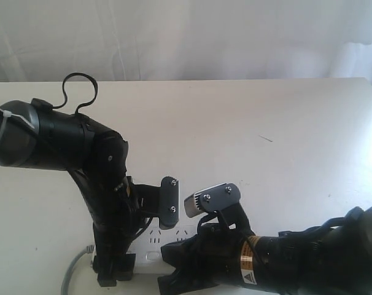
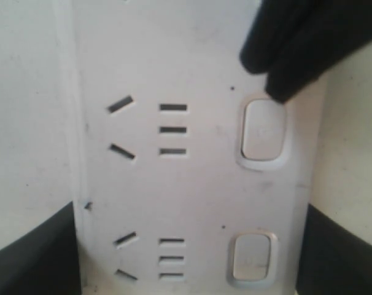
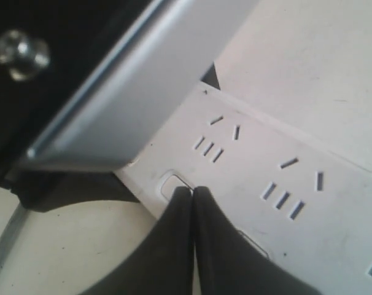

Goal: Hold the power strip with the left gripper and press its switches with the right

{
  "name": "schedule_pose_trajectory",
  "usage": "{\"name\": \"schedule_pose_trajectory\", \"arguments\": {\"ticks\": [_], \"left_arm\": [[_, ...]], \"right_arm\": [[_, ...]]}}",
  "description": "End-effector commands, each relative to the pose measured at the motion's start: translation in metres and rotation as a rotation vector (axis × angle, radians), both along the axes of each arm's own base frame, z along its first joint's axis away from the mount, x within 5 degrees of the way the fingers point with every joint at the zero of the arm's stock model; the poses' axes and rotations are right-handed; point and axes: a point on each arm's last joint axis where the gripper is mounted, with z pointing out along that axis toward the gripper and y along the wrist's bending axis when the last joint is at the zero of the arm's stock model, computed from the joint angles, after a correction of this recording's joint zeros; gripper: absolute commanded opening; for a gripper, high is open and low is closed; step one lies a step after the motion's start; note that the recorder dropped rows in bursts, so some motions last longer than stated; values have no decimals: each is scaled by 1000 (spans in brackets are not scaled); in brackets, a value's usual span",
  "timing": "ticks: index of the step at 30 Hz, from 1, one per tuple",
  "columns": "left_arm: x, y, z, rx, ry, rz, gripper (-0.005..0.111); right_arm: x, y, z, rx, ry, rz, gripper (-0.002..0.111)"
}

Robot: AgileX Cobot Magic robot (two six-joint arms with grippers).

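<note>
Resting at the rim of one of the switches [image 3: 174, 182], the right tool [image 3: 192, 192] has its two dark fingers drawn tight together with nothing between them. The left tool [image 1: 114, 269] is clamped across the power strip [image 2: 192, 184], with a black finger [image 2: 32, 258] against each long side. The strip lies flat at the bottom middle of the exterior view, and its grey cord [image 1: 72, 273] trails to the lower left corner.

The bench [image 1: 266, 123] is a matt off-white top with one small dark fleck [image 1: 266, 139] right of centre. Behind it, across the top of the frame, hangs a pale backdrop [image 1: 186, 37] washed out by light.

Above the strip a black pad with two screws [image 1: 169, 203] and a grey metal plate [image 1: 213, 198] stand close together, a narrow gap between them. A cable loop [image 1: 81, 92] arches at the upper left, and a yellow label [image 1: 250, 261] shows at the lower right.

Both arms cover most of the strip, so its ends are out of sight. Only two switches show in the left wrist view. I cannot tell whether the touched one is pushed in.
</note>
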Motion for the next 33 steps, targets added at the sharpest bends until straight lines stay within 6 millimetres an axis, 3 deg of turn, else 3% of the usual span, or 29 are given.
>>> {"name": "schedule_pose_trajectory", "arguments": {"ticks": [1, 7, 26, 33], "left_arm": [[-5, 4, -22, 51, 43, -24, 0], [-5, 4, -22, 52, 44, -24, 0], [-6, 4, -22, 56, 57, -22, 0], [-7, 4, -22, 59, 62, -25, 0]], "right_arm": [[-4, -8, -6, -99, 28, 1, 0], [-1, -9, 6, -91, -13, -29, 0], [6, -17, 3, -157, -32, -131, 0], [7, -10, 12, -51, -101, -97, 0]]}}
